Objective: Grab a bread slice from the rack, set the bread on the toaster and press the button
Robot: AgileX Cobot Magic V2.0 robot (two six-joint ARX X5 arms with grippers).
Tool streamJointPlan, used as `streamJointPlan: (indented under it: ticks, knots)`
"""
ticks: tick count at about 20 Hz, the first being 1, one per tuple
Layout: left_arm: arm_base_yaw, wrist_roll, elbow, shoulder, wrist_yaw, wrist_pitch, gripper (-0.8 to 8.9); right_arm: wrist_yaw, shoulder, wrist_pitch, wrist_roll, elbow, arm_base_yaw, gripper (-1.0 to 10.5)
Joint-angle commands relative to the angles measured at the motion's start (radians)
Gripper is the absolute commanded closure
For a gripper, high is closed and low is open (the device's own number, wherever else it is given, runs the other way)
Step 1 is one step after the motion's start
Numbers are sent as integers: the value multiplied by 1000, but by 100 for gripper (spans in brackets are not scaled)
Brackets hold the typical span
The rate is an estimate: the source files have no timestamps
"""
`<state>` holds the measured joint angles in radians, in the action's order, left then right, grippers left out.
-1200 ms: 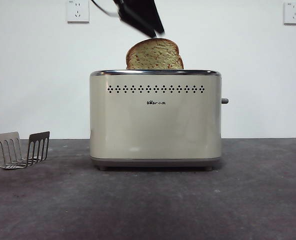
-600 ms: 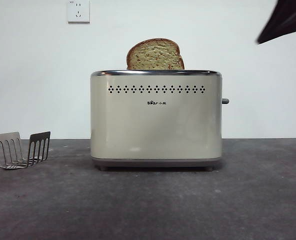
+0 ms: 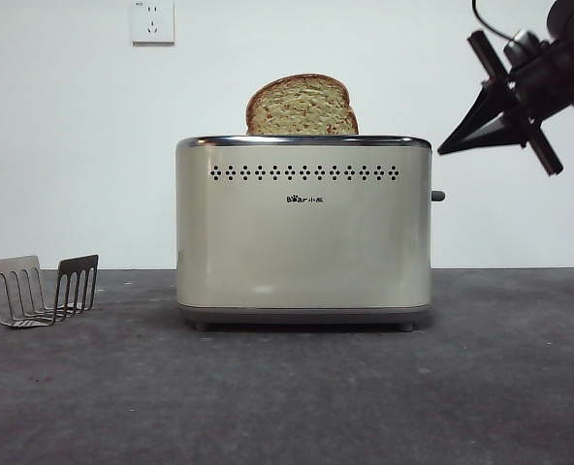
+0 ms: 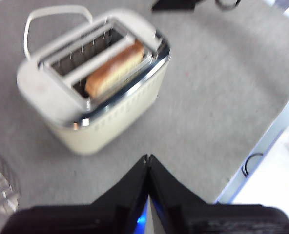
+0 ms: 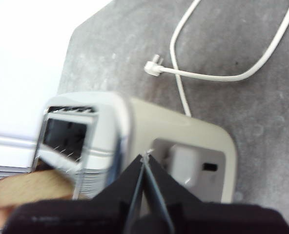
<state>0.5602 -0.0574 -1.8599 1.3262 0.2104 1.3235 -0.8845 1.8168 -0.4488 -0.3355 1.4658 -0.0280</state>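
Note:
The slice of bread [image 3: 301, 105] stands upright in a slot of the cream toaster [image 3: 303, 237], its top half showing above the chrome rim. It also shows in the left wrist view [image 4: 116, 68] and at the edge of the right wrist view [image 5: 22, 194]. The rack [image 3: 43, 289] stands empty at the left. The button [image 3: 436, 196] sticks out of the toaster's right side. My right gripper [image 3: 444, 151] is shut and empty, up and to the right of the button, apart from it; its jaws [image 5: 144, 157] hang just to the right of the toaster's end [image 5: 183, 146]. My left gripper [image 4: 147, 159] is shut and empty, high above the table in front of the toaster [image 4: 100, 92].
A white wall socket [image 3: 152, 21] is behind, upper left. The toaster's white cord with its loose plug [image 5: 152, 68] lies on the grey table behind the toaster. The table's edge and a white surface [image 4: 276, 170] show in the left wrist view.
The arm above the bread a second ago has left the front view. The right gripper has come in from the top right corner, down and left toward the toaster's button side.

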Motion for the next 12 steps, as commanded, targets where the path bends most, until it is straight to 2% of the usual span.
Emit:
streamJointPlan:
  ticks: [1,5,12]
  knots:
    - [1,26,88,-46,-2,-2,822,-8,58,-4,-19,23,2,951]
    - [1,43,152,-90,-2,-2,822,-51,115,0,-28,27,2,951]
    - [1,54,152,-94,-2,-2,822,-37,172,-27,-23,27,22,951]
